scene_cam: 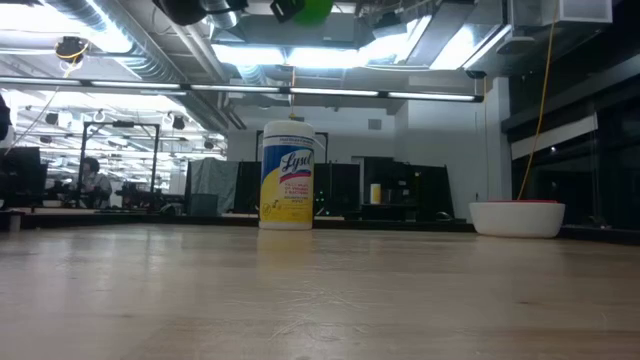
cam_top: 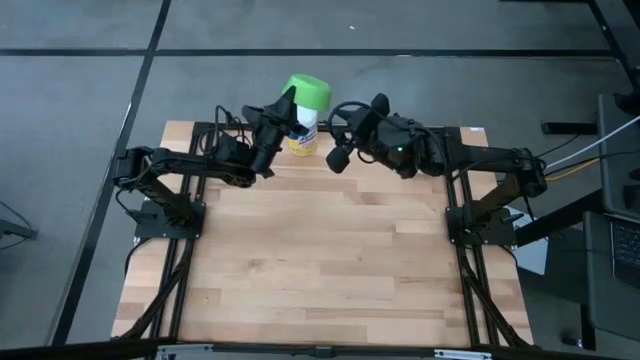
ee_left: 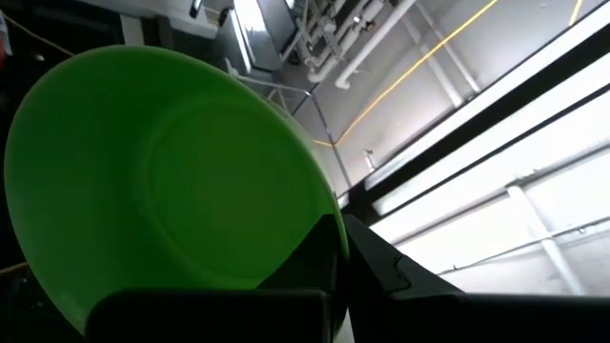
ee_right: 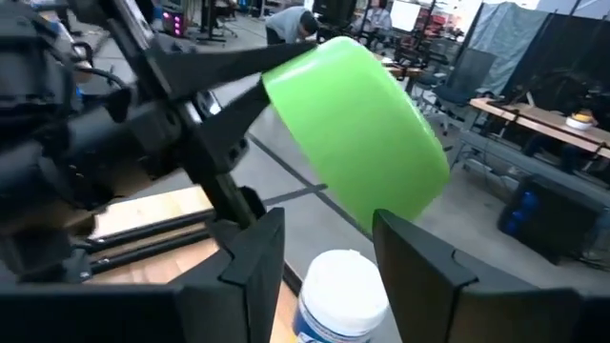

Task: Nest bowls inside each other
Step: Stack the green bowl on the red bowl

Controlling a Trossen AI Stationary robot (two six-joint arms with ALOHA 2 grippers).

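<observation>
One smooth round green bowl [cam_top: 309, 92] pinched by left gripper [cam_top: 290, 103], glossy plastic

High view: overhead, straight down, whole worktop [cam_top: 320, 260] and both arms in frame, far off.
Low view: at worktop level, facing level across into room; canister [scene_cam: 287, 176] mid-distance, white bowl [scene_cam: 517, 218] at right.
Left wrist view: tilted up toward ceiling, green bowl [ee_left: 162, 181] very close, filling much of frame.
Right wrist view: faces across at left arm, near; looks past own fingers [ee_right: 253, 262].
Shared: green bowl in high and both wrist views; canister in high, low, right wrist views.
</observation>
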